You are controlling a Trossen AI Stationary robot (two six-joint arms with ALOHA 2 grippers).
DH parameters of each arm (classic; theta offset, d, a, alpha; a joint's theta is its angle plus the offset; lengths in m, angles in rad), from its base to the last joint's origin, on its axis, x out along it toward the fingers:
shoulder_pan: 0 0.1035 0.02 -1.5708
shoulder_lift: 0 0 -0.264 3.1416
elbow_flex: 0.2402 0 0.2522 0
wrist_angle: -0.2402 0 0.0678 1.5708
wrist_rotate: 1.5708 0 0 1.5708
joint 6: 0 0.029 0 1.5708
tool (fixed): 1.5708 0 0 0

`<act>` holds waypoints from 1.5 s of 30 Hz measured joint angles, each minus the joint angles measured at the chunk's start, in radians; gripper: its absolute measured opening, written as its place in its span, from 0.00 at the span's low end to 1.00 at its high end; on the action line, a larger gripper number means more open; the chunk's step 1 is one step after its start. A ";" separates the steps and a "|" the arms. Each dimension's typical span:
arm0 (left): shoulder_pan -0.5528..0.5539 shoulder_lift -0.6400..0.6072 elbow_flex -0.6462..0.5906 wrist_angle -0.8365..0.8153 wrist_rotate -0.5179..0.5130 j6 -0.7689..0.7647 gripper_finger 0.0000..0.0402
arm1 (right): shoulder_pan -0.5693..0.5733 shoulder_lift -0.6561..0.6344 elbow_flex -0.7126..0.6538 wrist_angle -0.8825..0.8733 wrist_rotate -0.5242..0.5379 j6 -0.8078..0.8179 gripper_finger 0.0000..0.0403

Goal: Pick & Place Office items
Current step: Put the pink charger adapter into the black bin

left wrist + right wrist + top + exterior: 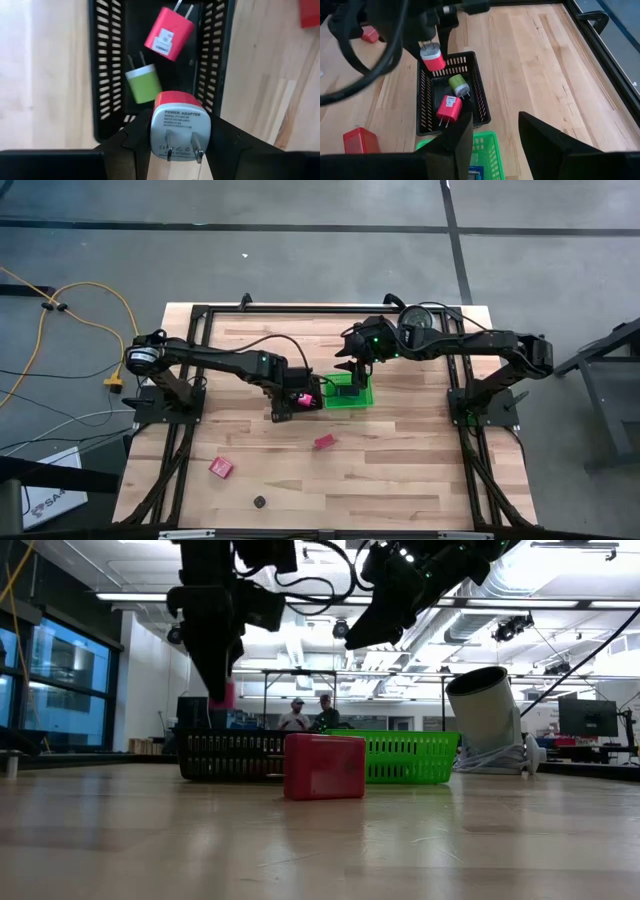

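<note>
A light butcher-block wooden table (pixel 400 470) stands on a grey concrete floor (pixel 300 260) crossed by dark seam lines. A yellow cable (pixel 90 300) loops over the floor beside it. Beyond the table, tall glass windows (pixel 60 690) face a white open ceiling (pixel 300 640) with ducts, and two people (pixel 308 716) stand far back.

Overhead, table-level and two wrist views

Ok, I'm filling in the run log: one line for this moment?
left gripper: shut on red charger, over black tray | tray: red and green chargers | right gripper: empty, above green bin
</note>
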 joint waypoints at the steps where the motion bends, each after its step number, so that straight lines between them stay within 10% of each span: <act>1: 0.000 0.000 -0.008 0.011 0.008 -0.001 0.34 | 0.000 0.000 0.000 0.000 0.000 0.000 0.36; 36: 0.070 0.069 -0.146 0.182 0.153 0.062 0.35 | 0.000 0.000 0.000 0.010 0.000 0.000 0.36; 45: 0.069 0.070 -0.146 0.183 0.153 0.061 0.47 | 0.000 0.000 0.000 0.014 0.000 0.000 0.36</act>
